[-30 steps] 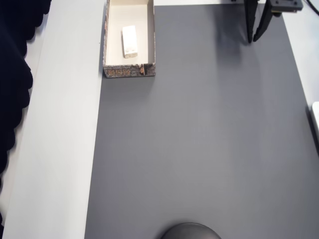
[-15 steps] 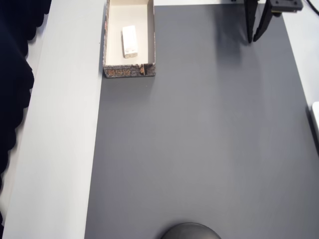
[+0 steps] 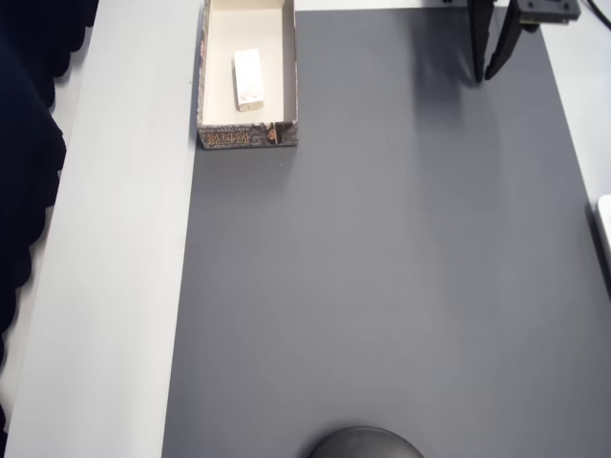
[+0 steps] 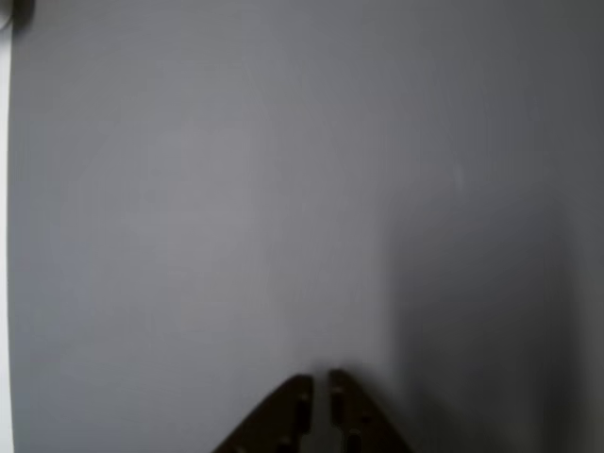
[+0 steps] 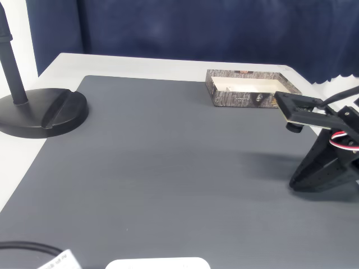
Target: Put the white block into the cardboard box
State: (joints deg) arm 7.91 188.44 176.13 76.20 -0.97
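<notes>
While white block [image 3: 248, 79] is lying flat inside cardboard box [image 3: 203, 76], gripper [image 3: 489, 74] is hovering well apart over grey mat [image 3: 382, 267], tips nearly together, gripping nothing; placing looking done, nothing further needed.

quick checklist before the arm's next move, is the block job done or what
1. white block inside cardboard box: ok, lying flat on its floor.
2. gripper empty: ok, nothing between the fingers.
3. gripper away from box: ok, it sits over the grey mat, far to the right in the overhead view.
4. Jaws: nearly closed, thin gap in the wrist view.
5. Box upright: ok.
</notes>
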